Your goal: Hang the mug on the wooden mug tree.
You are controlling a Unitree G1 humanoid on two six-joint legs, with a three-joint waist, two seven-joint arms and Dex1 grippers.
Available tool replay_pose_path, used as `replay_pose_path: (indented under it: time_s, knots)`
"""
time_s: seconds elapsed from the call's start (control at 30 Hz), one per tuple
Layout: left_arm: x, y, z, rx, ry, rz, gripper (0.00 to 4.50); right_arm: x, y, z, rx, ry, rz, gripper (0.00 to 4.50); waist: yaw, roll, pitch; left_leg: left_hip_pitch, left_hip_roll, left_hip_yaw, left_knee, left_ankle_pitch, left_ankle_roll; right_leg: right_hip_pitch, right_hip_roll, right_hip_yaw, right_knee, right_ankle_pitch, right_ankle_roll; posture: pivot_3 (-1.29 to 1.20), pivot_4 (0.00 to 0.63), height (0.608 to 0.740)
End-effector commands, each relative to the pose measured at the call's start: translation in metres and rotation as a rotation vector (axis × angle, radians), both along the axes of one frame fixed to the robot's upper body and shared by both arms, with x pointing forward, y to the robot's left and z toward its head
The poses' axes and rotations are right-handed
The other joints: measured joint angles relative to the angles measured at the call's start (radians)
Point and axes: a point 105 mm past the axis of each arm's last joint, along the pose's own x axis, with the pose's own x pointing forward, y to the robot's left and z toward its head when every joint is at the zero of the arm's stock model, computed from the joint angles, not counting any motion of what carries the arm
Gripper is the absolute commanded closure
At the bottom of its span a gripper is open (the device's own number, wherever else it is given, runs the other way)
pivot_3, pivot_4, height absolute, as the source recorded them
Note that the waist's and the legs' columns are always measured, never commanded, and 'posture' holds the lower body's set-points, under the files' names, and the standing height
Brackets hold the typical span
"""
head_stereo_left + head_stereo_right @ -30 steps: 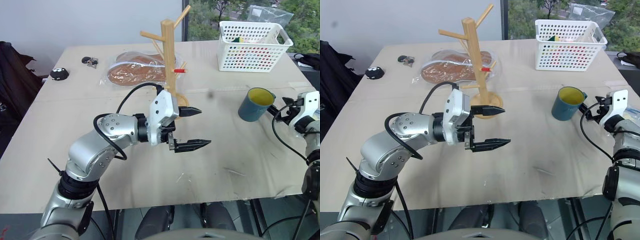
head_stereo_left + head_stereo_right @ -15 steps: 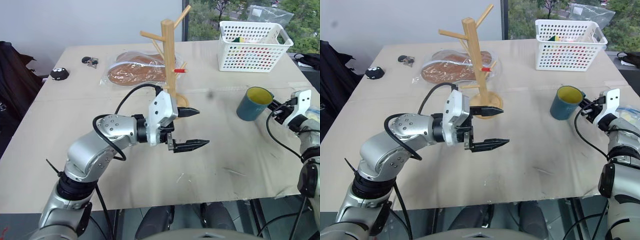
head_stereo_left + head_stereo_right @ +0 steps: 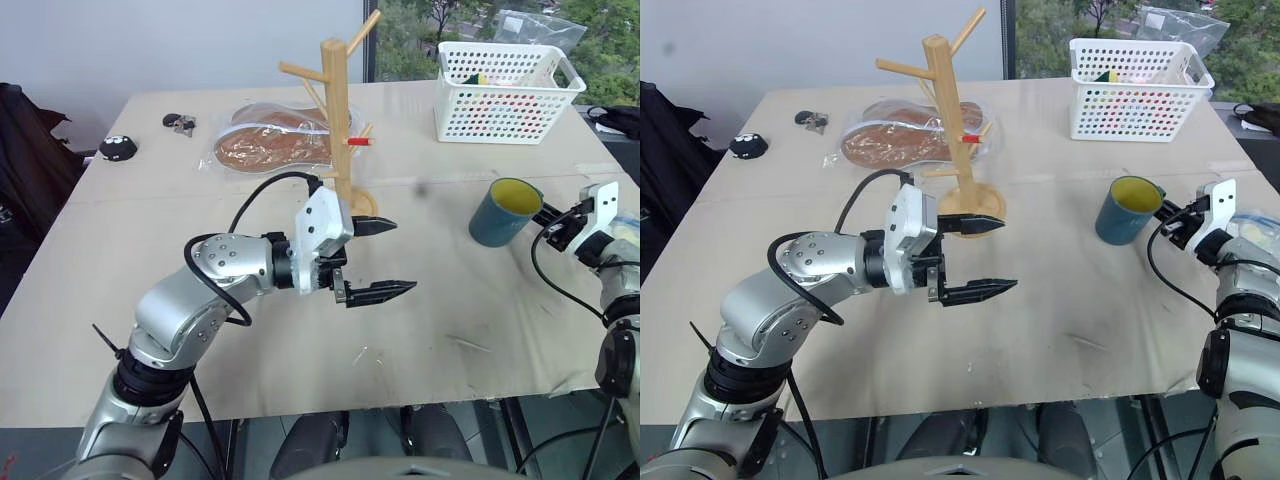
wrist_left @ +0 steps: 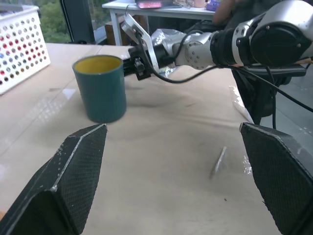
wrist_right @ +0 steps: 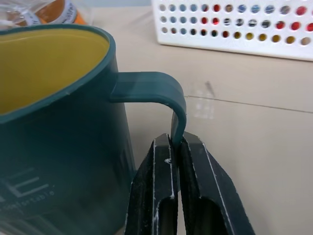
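Beige table (image 3: 150, 240) under both arms. Right gripper (image 5: 175, 147) fingers pinched on mug (image 3: 505, 211) handle, loop between tips, mug body just past them. Left gripper (image 3: 385, 258) fingers spread wide, empty, wooden mug tree (image 3: 338, 120) close behind upper finger.

Both eye views look forward and down from the head over the desk (image 3: 150, 250), sharing nearly the same scene. The left wrist view faces level across the desk toward the mug (image 4: 100, 88). The right wrist view sits very close to the mug's handle.
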Motion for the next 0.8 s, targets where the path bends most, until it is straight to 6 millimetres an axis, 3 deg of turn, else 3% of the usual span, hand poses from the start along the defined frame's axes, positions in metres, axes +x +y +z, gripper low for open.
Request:
replay_pose_path:
  time_s: [0.03, 0.23, 0.43, 0.6, 0.8]
  knots:
    - [0.003, 0.006, 0.012, -0.078, -0.082, 0.089, 0.00, -0.001, 0.011, 0.031, -0.013, -0.084, 0.110, 4.45, -0.002, 0.000, 0.000, 0.000, 0.000, 0.000, 0.000, 0.000, 0.000, 0.000, 0.000, 0.000, 0.000, 0.000, 0.000, 0.00, 0.150, 0.740]
    - [0.002, 0.026, 0.010, -0.232, -0.094, 0.282, 0.00, -0.012, 0.055, 0.065, -0.151, -0.102, 0.325, 4.45, 0.001, 0.000, 0.000, -0.001, 0.000, -0.001, 0.000, 0.000, 0.000, -0.001, 0.000, 0.000, 0.001, 0.000, 0.000, 0.00, 0.150, 0.740]
    - [0.010, 0.068, 0.008, -0.296, -0.179, 0.519, 0.00, -0.023, 0.109, 0.104, -0.316, -0.141, 0.462, 4.45, 0.008, 0.000, 0.000, -0.002, 0.000, -0.001, 0.000, 0.000, 0.000, -0.003, -0.001, -0.001, 0.002, 0.000, 0.000, 0.00, 0.150, 0.740]
    - [0.002, 0.072, 0.006, -0.316, -0.222, 0.527, 0.00, -0.024, 0.151, 0.138, -0.418, -0.180, 0.547, 4.45, 0.009, 0.000, 0.000, -0.002, 0.000, -0.001, 0.001, 0.000, 0.000, -0.003, -0.001, -0.001, 0.001, 0.001, -0.001, 0.00, 0.150, 0.740]
    - [-0.003, 0.075, 0.013, -0.402, -0.261, 0.554, 0.00, -0.021, 0.182, 0.168, -0.502, -0.193, 0.589, 4.45, 0.016, 0.000, 0.000, -0.005, 0.000, -0.004, 0.000, 0.000, 0.000, -0.004, -0.002, -0.004, 0.000, 0.001, -0.001, 0.00, 0.150, 0.740]
